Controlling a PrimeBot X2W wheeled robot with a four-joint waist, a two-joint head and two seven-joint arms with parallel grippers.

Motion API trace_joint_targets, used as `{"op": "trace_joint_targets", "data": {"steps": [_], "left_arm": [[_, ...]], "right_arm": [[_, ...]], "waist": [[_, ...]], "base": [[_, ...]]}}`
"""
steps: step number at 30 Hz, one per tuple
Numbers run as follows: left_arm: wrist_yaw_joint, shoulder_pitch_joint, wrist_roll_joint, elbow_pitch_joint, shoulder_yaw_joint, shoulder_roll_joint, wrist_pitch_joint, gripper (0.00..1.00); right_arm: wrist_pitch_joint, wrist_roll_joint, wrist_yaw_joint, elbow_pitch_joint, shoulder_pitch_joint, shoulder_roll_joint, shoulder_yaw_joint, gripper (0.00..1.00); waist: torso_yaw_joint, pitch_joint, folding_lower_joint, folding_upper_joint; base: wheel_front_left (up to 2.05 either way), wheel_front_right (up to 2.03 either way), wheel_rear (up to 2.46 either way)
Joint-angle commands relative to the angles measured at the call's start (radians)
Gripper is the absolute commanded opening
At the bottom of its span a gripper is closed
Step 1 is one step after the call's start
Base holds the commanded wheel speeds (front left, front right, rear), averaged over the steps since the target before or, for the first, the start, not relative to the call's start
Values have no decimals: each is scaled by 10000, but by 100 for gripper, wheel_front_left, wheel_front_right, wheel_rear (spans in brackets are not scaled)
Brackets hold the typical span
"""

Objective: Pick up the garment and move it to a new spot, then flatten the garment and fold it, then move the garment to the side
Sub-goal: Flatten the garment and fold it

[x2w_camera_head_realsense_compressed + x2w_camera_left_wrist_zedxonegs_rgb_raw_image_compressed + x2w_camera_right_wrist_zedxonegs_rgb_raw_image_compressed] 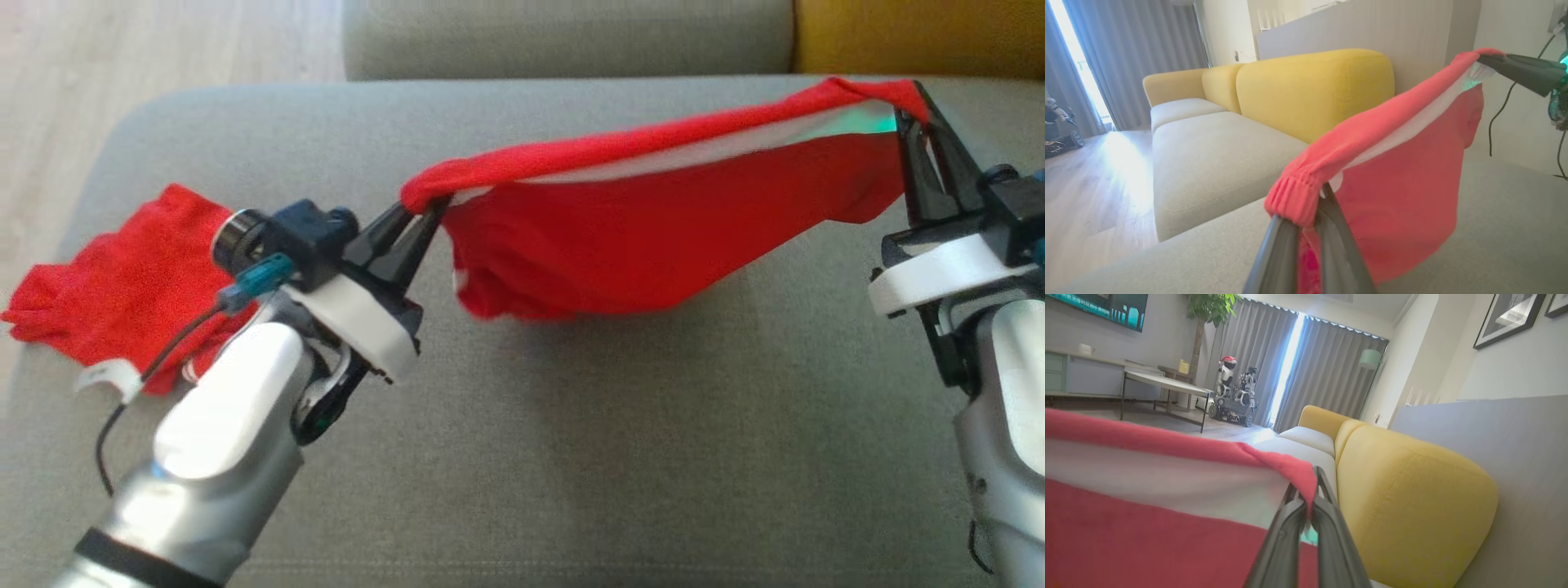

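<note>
A red garment (653, 237) with a white inner band hangs stretched between my two grippers, above the grey seat cushion (571, 457). My left gripper (420, 214) is shut on its ribbed left end, also seen close up in the left wrist view (1310, 212). My right gripper (914, 102) is shut on the far right end, higher up. In the right wrist view the right gripper (1306, 498) pinches the red hem, and the cloth (1147, 531) spreads away to the left. The garment's lower part sags toward the cushion, and I cannot tell whether it touches.
A second red cloth (122, 278) with a white label lies crumpled on the cushion's left end, behind my left forearm. Yellow backrests (1310, 90) rise behind the seats. Wooden floor (163, 41) lies beyond the cushion's left edge. A low table (1163, 386) stands farther off.
</note>
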Motion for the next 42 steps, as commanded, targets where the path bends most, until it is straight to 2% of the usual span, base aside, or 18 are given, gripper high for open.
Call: {"op": "trace_joint_targets", "data": {"steps": [1,6,11,12,14,15,17,20,23,26,29,32,35,38,42], "left_arm": [[35,-136,-89,-404,490,447,-49,0],[170,323,-308,-1348,484,793,524,0],[435,693,-639,-2987,667,1412,1528,0],[435,693,-639,-2987,667,1412,1528,0],[594,674,-729,-4096,810,1844,2184,0],[594,674,-729,-4096,810,1844,2184,0],[699,397,-901,-4959,1007,2129,2846,0],[698,30,-929,-5248,1108,2292,3244,0],[612,-711,-1119,-5234,1316,2404,3746,0],[389,-1757,-1231,-4686,1414,2533,4155,0],[196,-3058,-1394,-3738,1535,2535,4266,0],[113,-4534,-1314,-2517,1765,2445,3856,0],[91,-5804,-1140,-1326,2092,2163,2910,0],[76,-6516,-1071,-335,2234,1780,1922,0],[39,-6496,-1139,639,1737,1264,1256,0]], "right_arm": [[-108,50,39,-575,-79,-185,117,0],[128,-10,39,-1684,712,-360,-265,0],[815,-180,39,-3446,1470,-473,-824,0],[815,-180,39,-3446,1470,-473,-824,0],[1420,-287,39,-4511,1717,-533,-1068,0],[1420,-287,39,-4511,1717,-533,-1068,0],[2079,-338,39,-5369,1664,-514,-1143,0],[2452,-319,39,-5653,1401,-589,-1058,0],[2920,-107,39,-5688,472,-709,-731,0],[3281,234,39,-5110,-1115,-810,-181,0],[3422,511,39,-3828,-3217,-880,526,0],[2922,539,39,-2175,-5448,-644,904,0],[1899,242,39,-611,-7195,-108,589,0],[937,-261,39,706,-8019,419,99,0],[378,-553,39,2139,-7730,862,167,0]], "waist": [[190,-312,1,-1],[315,-758,1,-1],[315,-936,1,-1],[315,-936,1,-1],[288,-954,1,-1],[288,-954,1,-1],[263,-842,1,-1],[246,-651,1,-1],[162,20,1,-1],[34,973,1,-1],[-132,1984,1,-1],[-244,2822,1,-1],[-277,3361,1,-1],[-216,3605,1,-1],[-75,3762,1,-1]], "base": [[0,0,0],[0,0,0],[0,0,0],[0,0,0],[0,0,0],[0,0,0],[0,0,0],[0,0,0],[0,0,0],[0,0,0],[0,0,0],[0,0,0],[0,0,0],[0,0,0],[0,0,0]]}}
